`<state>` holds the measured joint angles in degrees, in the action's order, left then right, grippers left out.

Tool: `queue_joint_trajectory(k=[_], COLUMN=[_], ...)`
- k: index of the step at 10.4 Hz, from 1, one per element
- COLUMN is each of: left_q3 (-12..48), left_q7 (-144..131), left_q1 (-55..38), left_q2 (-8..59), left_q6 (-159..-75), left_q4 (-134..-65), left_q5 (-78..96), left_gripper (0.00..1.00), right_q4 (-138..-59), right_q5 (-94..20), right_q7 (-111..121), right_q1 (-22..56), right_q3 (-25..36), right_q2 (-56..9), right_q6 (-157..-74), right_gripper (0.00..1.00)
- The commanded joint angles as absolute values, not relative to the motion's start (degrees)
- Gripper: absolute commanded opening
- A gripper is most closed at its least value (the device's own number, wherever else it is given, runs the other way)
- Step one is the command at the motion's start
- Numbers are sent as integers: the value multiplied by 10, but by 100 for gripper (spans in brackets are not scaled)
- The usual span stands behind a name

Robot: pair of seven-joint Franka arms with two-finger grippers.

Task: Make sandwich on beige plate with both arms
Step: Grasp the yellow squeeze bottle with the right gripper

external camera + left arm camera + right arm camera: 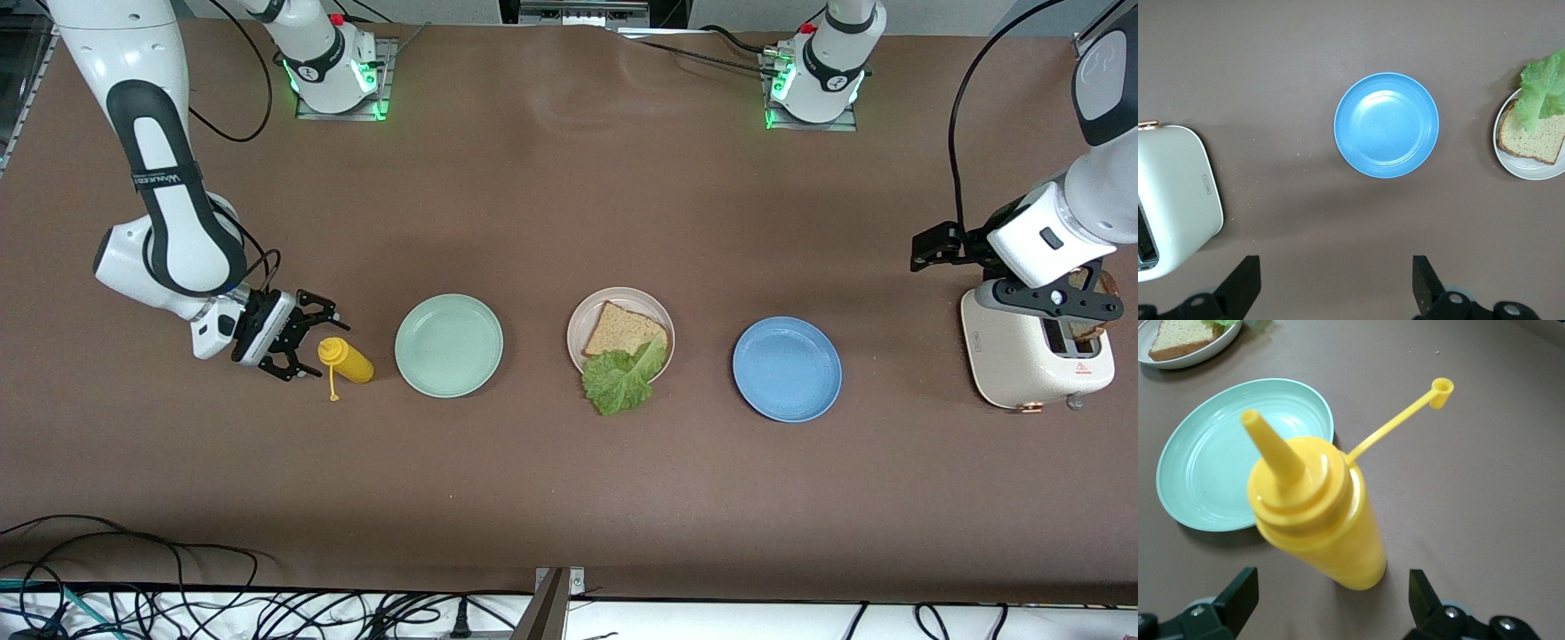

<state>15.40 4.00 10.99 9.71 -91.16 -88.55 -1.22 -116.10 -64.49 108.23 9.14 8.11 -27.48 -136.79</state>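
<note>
Across the brown table [551, 204], the white toaster [1022, 360] carries a second brown slice [1093, 311], so the left gripper [1062, 307] hangs over it, jaws wide. Centrally, the round beige plastic plate [662, 324] holds one wholemeal bread slice [618, 331] with ruffled green lettuce [618, 382] draped over its rim. Beside the mint-green plate [449, 345], the right gripper [298, 342], jaws spread, faces the yellow squeeze bottle [347, 360], apparently lined up to grasp it.

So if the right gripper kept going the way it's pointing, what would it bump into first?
Most likely the yellow plastic squeeze bottle, which stands right ahead of the open right gripper, between its fingers' line. The round mint-green plate comes after it.
</note>
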Motion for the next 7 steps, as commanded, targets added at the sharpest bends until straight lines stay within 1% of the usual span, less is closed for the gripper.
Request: queue_joint_trajectory(k=[1, 5, 7], left_q3=[155, 157, 156], left_q7=[37, 37, 37], left_q1=[110, 110, 110], left_q2=[90, 90, 90], left_q6=[-904, -905, -904], left_q4=[-885, -884, -884], left_q5=[-13, -13, -12], left_gripper=[100, 100, 100], right_q4=[-1132, -1130, -1130], right_q5=[-661, -674, -677], right_q7=[1093, 1089, 1092], right_q1=[95, 96, 96], right_q3=[74, 54, 54], right_q2=[-301, -301, -309], right_q6=[-1377, -1409, -1411], right_gripper=[100, 100, 100])
